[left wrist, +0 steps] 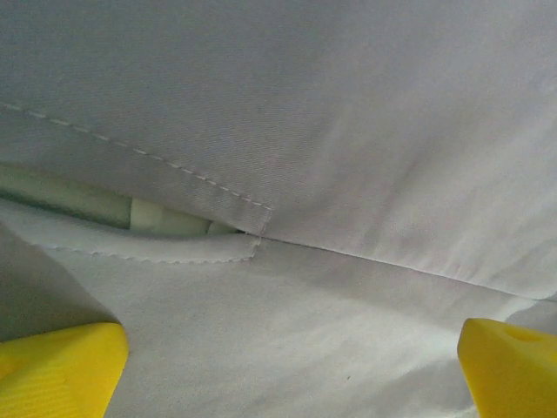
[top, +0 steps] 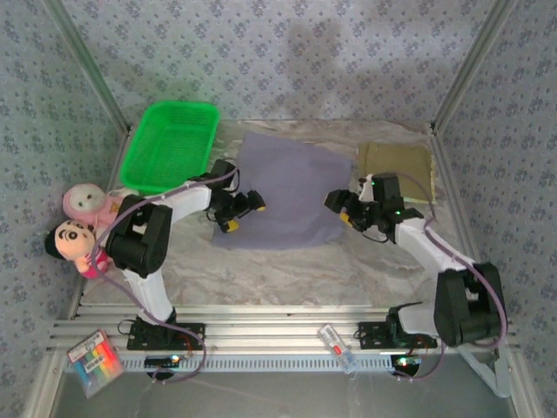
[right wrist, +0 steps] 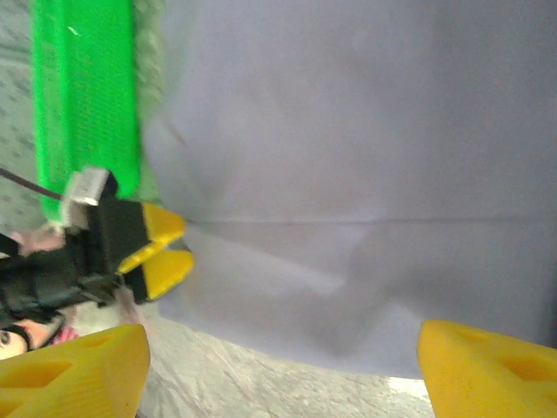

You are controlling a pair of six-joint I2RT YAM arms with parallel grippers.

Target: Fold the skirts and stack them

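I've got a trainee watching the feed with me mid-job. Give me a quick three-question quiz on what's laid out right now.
1. True or false: the olive-khaki skirt lies inside the green basket.
2. Which garment lies spread out between the left gripper and the right gripper?
A. lavender-grey skirt
B. yellow-green floral skirt
C. pastel print skirt
3. Short answer: what toys lie close to the green basket, on its near side?

Key
1. False. It lies on top of the stack at the far right, well apart from the basket.
2. A
3. The plush dolls
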